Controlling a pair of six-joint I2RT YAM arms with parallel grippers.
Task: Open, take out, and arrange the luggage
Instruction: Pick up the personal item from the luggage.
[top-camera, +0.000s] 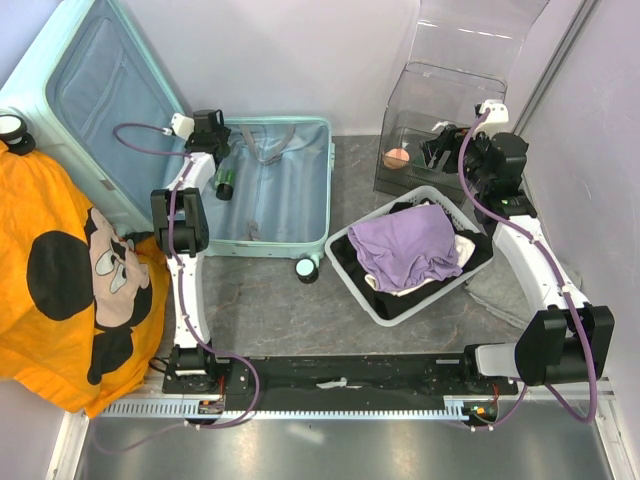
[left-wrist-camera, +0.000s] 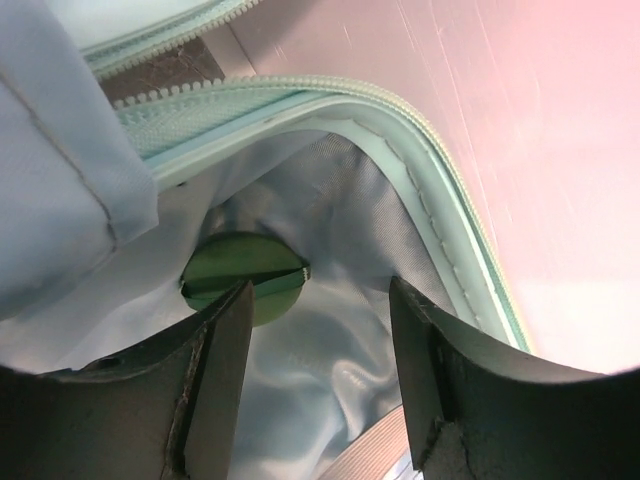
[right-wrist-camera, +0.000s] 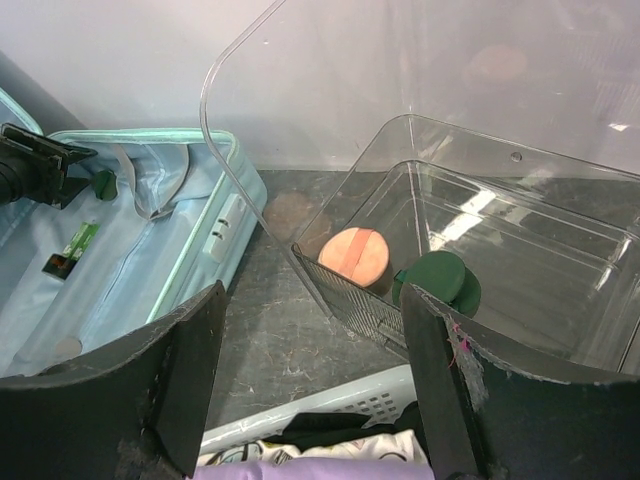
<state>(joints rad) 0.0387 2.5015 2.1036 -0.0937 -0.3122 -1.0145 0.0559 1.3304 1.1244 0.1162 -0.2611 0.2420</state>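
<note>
Large mint hard-shell suitcase lies wide open on grey floor, left of centre. Base half flat, pale blue lining up, grey straps loose inside. Lid half tilted up at left, prob. propped. B&w spinner wheel at near-right corner.

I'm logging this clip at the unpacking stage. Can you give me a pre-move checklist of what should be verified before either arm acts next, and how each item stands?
1. Luggage open: ok, the lid is raised and the lining is exposed.
2. Left gripper free: ok, its jaws are apart with nothing between them.
3. Green disc clear of the fingers: cannot tell. It lies on the lining beside the left finger, and contact is unclear.
4. Right gripper empty: ok, it is open and facing the clear box.
5. Luggage emptied: not ok, the green disc is inside it.
</note>
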